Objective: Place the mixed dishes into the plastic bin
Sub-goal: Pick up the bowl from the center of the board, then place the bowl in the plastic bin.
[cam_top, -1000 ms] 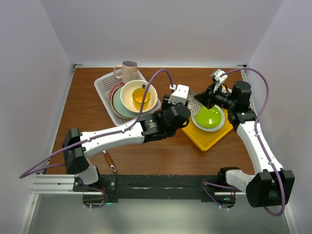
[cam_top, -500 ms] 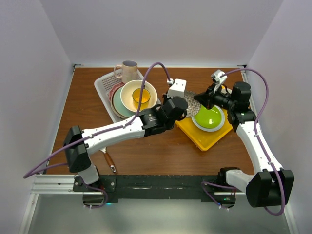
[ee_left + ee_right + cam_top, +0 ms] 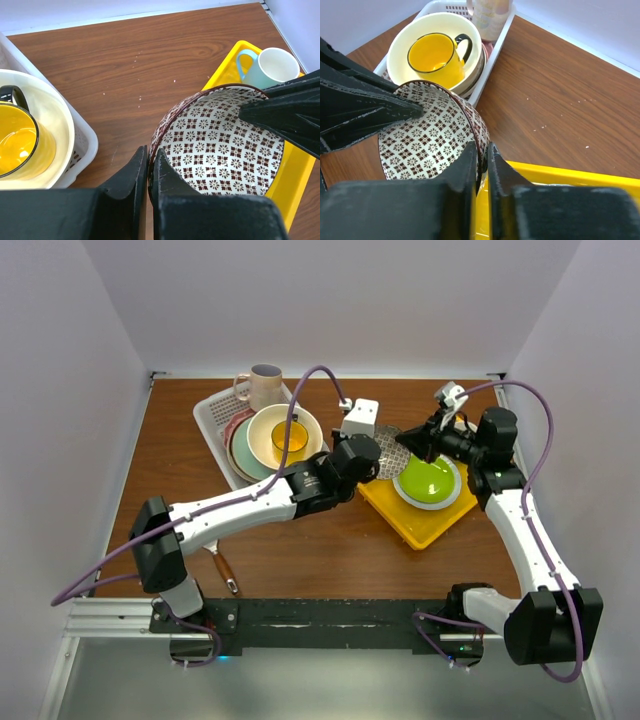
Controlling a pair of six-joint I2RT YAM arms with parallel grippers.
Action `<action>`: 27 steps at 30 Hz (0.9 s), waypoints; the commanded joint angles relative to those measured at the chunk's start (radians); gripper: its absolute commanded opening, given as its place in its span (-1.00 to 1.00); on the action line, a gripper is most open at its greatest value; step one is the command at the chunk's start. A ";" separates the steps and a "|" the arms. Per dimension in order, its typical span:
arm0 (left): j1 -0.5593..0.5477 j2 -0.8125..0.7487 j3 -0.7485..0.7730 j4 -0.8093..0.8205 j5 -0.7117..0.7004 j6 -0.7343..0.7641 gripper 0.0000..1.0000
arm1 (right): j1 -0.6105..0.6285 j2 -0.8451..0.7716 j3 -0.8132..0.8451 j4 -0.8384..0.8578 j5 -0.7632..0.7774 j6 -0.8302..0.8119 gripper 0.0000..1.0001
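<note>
The dark red-rimmed bowl (image 3: 391,448) with a patterned inside hangs tilted between both arms, at the left edge of the yellow tray. My left gripper (image 3: 150,152) is shut on its near rim (image 3: 225,145). My right gripper (image 3: 482,150) is shut on the opposite rim (image 3: 430,135). The white plastic bin (image 3: 213,420) at back left holds stacked plates, the large cream bowl (image 3: 305,452) with the yellow mug (image 3: 288,438) in it, and the pinkish mug (image 3: 262,386).
The flat yellow tray (image 3: 420,525) holds a lime-green plate (image 3: 428,480) and a white cup with a teal handle (image 3: 267,67). A wooden-handled utensil (image 3: 224,570) lies near the left arm's base. Grey walls enclose the table.
My left arm has moved its gripper slightly back, up to the bowl, and now grips its rim. The right arm has barely moved.
</note>
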 commanded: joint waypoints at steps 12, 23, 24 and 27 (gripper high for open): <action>0.126 -0.237 -0.214 0.204 0.133 0.054 -1.00 | -0.003 -0.050 -0.004 0.098 -0.295 0.048 0.30; 0.272 -0.384 -0.290 0.182 0.318 0.032 -1.00 | -0.006 -0.048 0.010 0.027 -0.290 -0.052 0.58; 0.282 -0.400 -0.292 0.171 0.330 0.033 -1.00 | -0.004 -0.050 0.012 0.024 -0.287 -0.058 0.62; 0.324 -0.430 -0.295 0.157 0.341 0.046 -1.00 | -0.004 -0.047 0.012 0.018 -0.278 -0.065 0.64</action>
